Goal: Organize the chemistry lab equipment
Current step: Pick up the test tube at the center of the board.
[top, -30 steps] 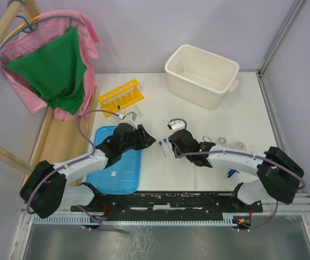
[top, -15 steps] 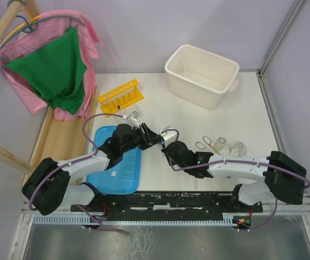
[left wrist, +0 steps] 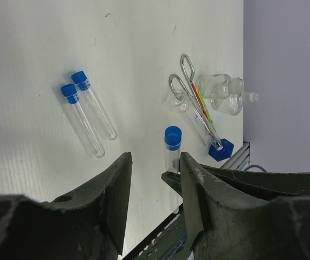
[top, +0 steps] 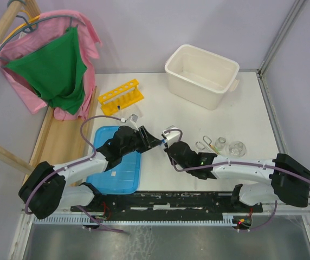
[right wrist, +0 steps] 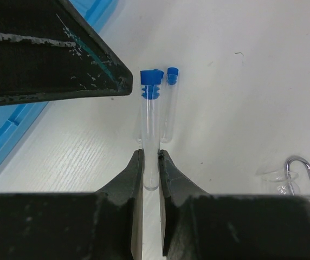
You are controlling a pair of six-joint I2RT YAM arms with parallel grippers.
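Note:
My right gripper is shut on a clear blue-capped tube and holds it above the table, cap pointing away. Two more tubes lie side by side on the white table under it; one also shows in the right wrist view. My left gripper is open, and the held tube stands just beyond its jaws, near the right finger. In the top view the two grippers meet at mid table, left and right. The yellow tube rack stands at the back left.
The metal tongs and two small glass flasks lie to the right of the grippers. A flat blue lid lies under my left arm. A large white tub stands at the back. Clothes on a hanger hang at the far left.
My right gripper has swung left, closed on one tube and lifted it. My left gripper has moved only a little, and its open jaws are now beside the held tube.

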